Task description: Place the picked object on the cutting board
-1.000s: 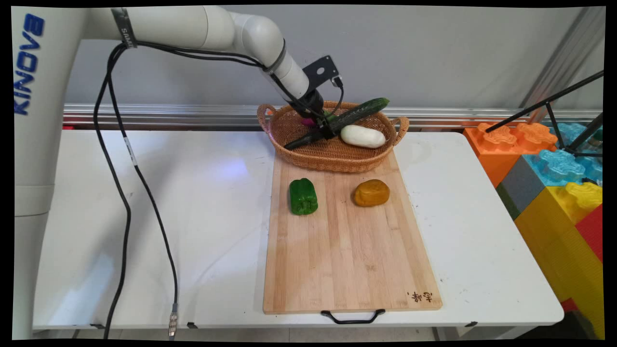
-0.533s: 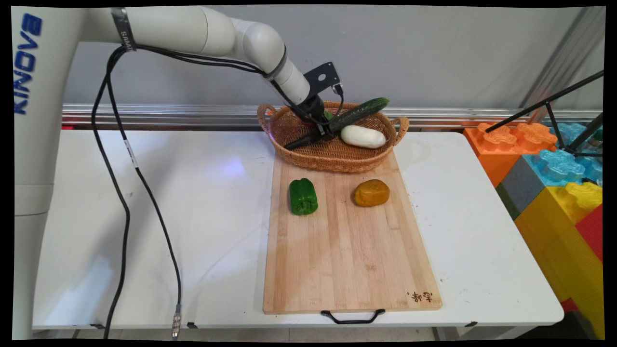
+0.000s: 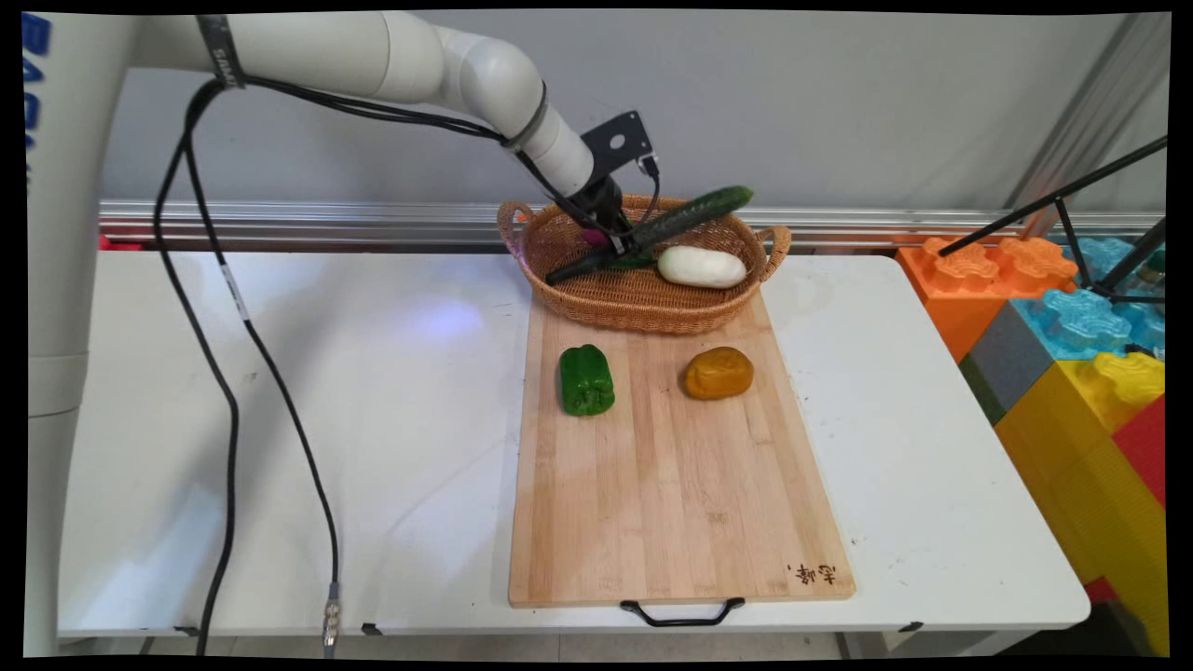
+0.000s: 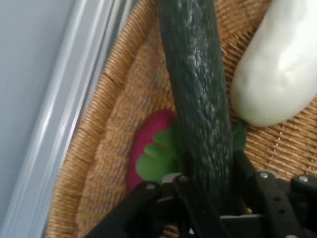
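Pincer (image 3: 623, 250) clamped on cucumber (image 3: 652, 233) — over basket (image 3: 643, 303) at surface's far edge.
Gripped near mid-length; long axis tilted — low end toward near-left side, high end past basket's far-right rim.

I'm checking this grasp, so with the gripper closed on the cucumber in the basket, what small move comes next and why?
Probably a straight lift: the gripper is clamped on the cucumber, whose far end overhangs the wicker basket rim, with a white vegetable close beside it.
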### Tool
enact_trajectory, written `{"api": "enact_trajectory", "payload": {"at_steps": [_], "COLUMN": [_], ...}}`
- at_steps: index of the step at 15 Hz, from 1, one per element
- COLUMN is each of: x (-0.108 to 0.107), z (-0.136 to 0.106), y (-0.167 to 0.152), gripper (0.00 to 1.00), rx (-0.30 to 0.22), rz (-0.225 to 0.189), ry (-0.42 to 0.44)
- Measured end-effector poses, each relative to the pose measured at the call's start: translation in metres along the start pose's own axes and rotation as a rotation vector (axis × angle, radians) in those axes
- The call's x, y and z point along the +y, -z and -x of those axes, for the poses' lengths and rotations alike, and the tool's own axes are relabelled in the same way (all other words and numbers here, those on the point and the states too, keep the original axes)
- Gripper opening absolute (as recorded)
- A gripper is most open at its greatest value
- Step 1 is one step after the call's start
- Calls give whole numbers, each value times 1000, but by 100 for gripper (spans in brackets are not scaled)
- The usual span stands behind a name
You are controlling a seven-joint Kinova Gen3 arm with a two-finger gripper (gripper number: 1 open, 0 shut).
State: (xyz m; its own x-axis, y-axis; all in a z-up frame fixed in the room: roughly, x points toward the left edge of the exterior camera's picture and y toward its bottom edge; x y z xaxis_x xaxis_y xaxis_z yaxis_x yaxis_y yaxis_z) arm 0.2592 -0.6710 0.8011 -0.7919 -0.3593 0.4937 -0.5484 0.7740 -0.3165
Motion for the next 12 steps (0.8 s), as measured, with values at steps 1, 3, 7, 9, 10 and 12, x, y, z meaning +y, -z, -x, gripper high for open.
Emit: {"api": "enact_trajectory", "payload": {"at_steps": [1,3,7,9,10,12], "x": [0,1,16,31,42,61], "z": [-3,-9,-32,-44,-50,-59], "y": [8,24,77,103,117,135], "gripper": [0,0,0,0,0,0], "rx": [9,23,71,90,98,107], "rz": [-14,-30,-46,-26,-5,36], "ry": [7,19,35,29,24,13]}}
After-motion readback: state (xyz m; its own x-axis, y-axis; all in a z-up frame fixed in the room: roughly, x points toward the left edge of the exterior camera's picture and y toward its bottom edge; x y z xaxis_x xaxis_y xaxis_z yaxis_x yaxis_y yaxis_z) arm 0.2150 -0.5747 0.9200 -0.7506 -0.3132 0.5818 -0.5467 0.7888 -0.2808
